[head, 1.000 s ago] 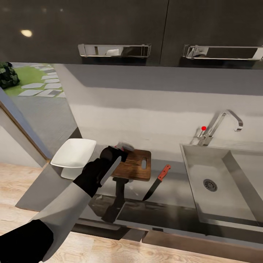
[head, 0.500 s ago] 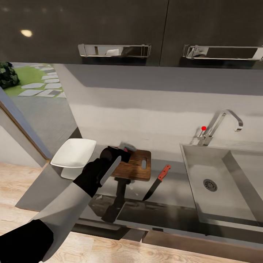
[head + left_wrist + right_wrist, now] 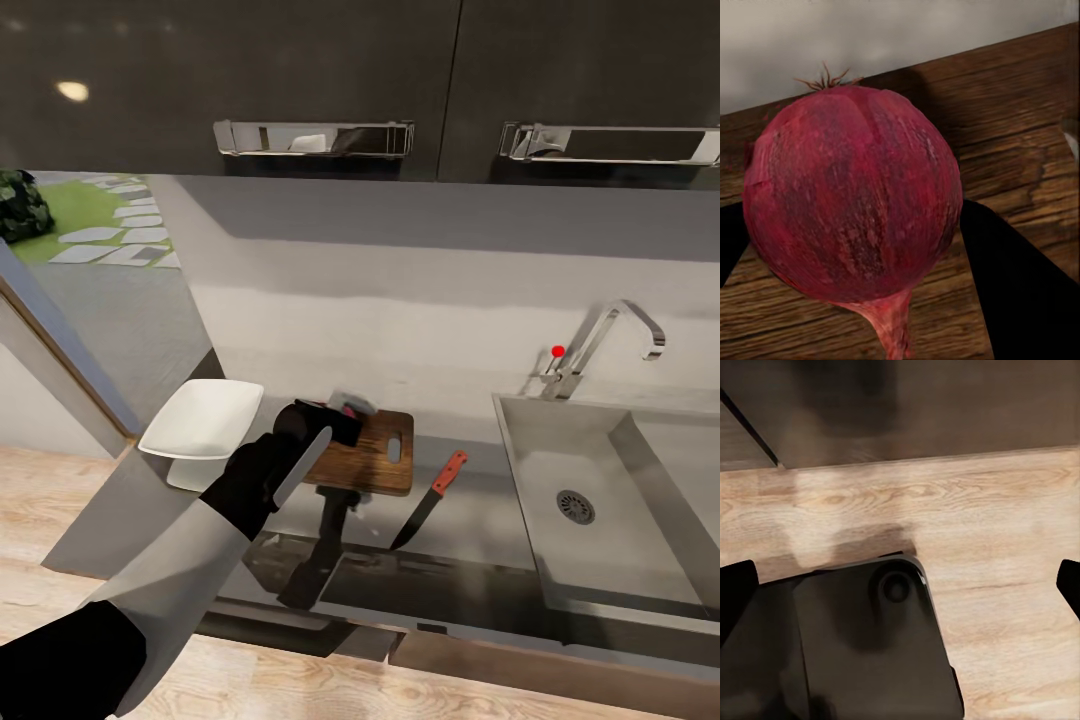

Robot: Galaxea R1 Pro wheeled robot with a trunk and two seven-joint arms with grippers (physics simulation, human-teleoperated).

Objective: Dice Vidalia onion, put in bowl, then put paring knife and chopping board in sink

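Note:
The pinkish-red Vidalia onion (image 3: 851,195) sits between the two dark fingers (image 3: 1020,292) of my left gripper (image 3: 348,405), which is shut on it just above the dark brown chopping board (image 3: 375,460). In the left wrist view the board's wood grain (image 3: 1020,150) lies directly under the onion. The paring knife (image 3: 430,500), with a red-orange handle, lies on the countertop (image 3: 470,525) right of the board. The white bowl (image 3: 203,420) stands left of the board. The steel sink (image 3: 590,470) is at the right. My right gripper (image 3: 902,585) hangs open over the floor.
A chrome tap (image 3: 605,340) with a red knob stands behind the sink. Dark wall cabinets (image 3: 330,80) with steel handles hang overhead. Below the right gripper are the wooden floor (image 3: 1005,532) and the robot's dark base (image 3: 862,645). The counter ends left of the bowl.
My left gripper has shifted slightly to the right over the chopping board, still holding the onion. Everything else stays put.

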